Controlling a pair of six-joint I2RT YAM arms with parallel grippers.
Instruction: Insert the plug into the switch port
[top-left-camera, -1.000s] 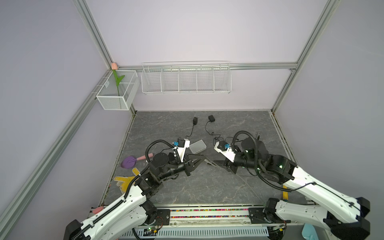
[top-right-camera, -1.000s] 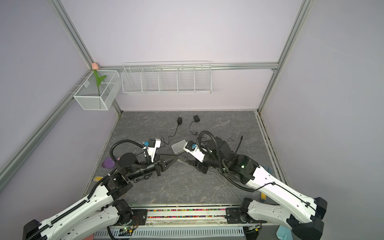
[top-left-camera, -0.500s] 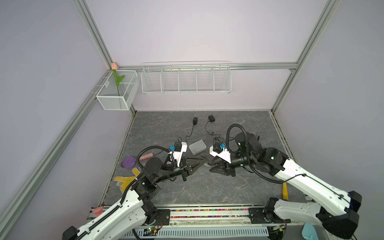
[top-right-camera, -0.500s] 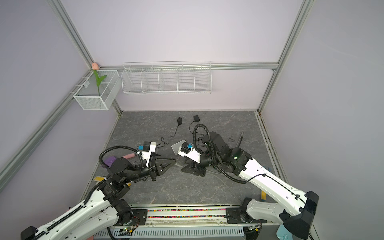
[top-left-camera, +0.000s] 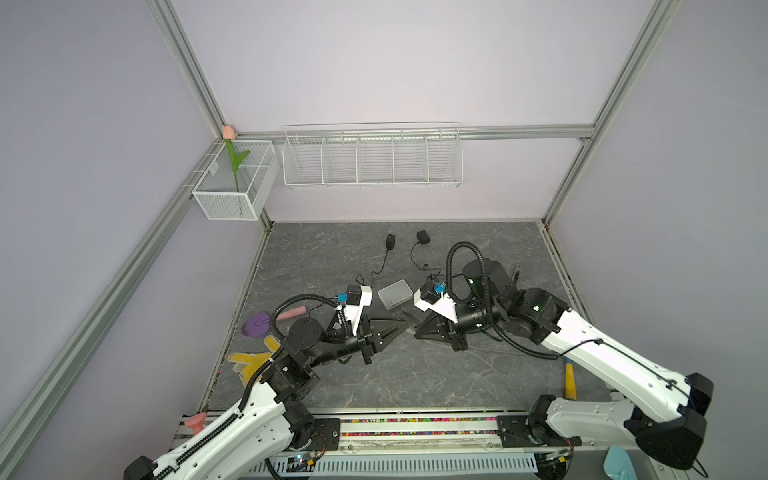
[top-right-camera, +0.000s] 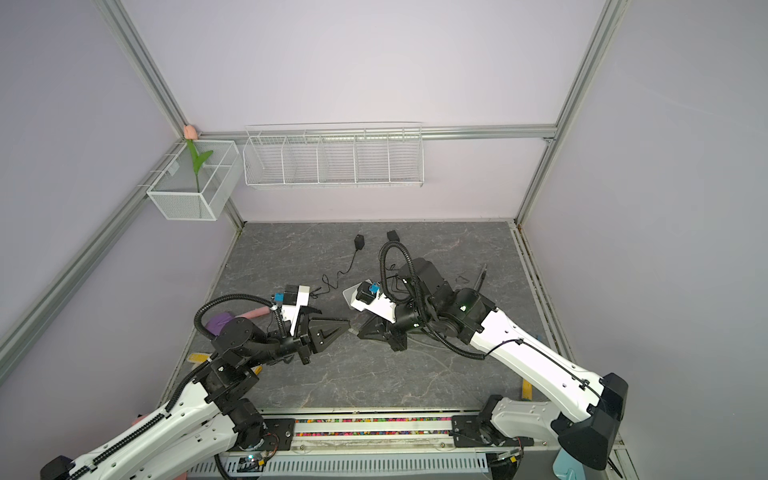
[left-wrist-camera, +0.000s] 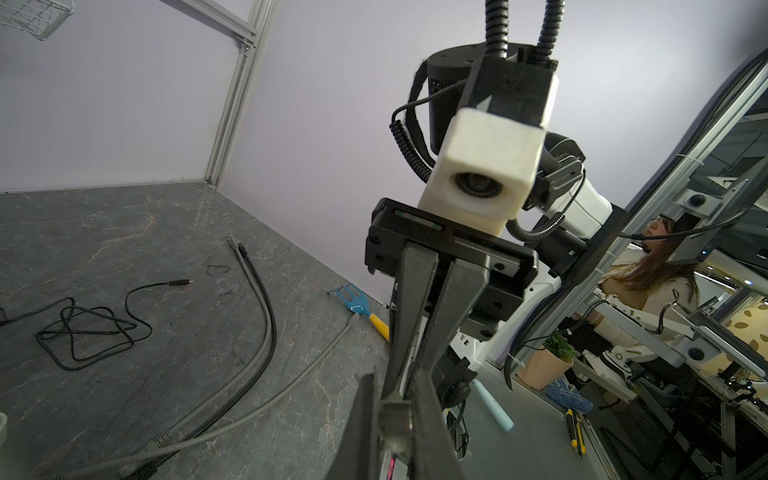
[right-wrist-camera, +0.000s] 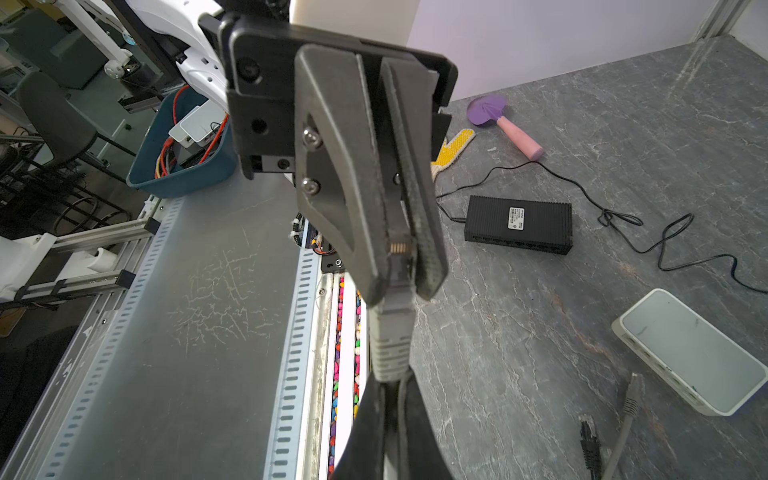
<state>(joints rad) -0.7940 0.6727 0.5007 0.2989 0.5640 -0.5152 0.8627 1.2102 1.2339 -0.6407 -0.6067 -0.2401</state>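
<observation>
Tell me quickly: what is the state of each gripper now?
Left gripper: jaws around the grey plug at its tip; gripping or loose cannot be told.
Right gripper: closed on the grey plug's boot.

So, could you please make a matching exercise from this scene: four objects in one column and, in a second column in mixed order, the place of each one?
Column one
1. Ethernet plug
2. artificial tulip
3. white network switch
4. purple trowel

Column two
a. in the hanging mesh basket
b. flat near the middle of the table
c. clamped in the right gripper
d. at the table's left edge

Pairs: 1-c, 2-a, 3-b, 4-d
</observation>
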